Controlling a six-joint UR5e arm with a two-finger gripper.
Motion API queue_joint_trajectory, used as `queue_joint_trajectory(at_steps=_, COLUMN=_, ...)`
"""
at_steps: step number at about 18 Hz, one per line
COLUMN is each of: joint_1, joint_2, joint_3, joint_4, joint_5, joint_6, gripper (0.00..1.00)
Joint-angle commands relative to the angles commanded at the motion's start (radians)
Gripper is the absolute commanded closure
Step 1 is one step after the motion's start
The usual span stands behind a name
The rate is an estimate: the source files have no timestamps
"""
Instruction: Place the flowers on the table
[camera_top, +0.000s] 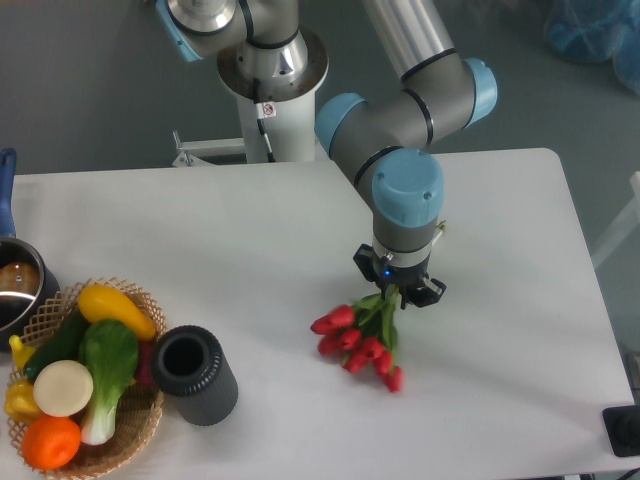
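A bunch of red tulips (358, 345) with green stems lies on the white table (250, 230), blooms pointing to the lower left. My gripper (398, 293) stands straight above the stem end. Its fingers sit on either side of the green stems (388, 312) and look closed on them. The blooms touch the table surface. The fingertips are partly hidden by the gripper body.
A black cylindrical vase (195, 375) stands upright at the lower left. Beside it is a wicker basket (128, 440) with several toy vegetables. A dark pot (15, 290) sits at the left edge. The robot base (272, 70) is at the back.
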Motion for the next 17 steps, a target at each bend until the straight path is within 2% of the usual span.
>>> queue_joint_trajectory(at_steps=8, joint_1=0.018, joint_2=0.078, joint_3=0.0, joint_4=0.005, joint_5=-0.006, joint_6=0.0, gripper=0.0)
queue_joint_trajectory(at_steps=11, joint_1=0.026, joint_2=0.083, joint_3=-0.003, joint_4=0.044, joint_5=-0.003, joint_6=0.0, gripper=0.0)
queue_joint_trajectory(at_steps=17, joint_1=0.064, joint_2=0.12, joint_3=-0.005, joint_4=0.032, joint_5=-0.009, joint_6=0.05, gripper=0.0)
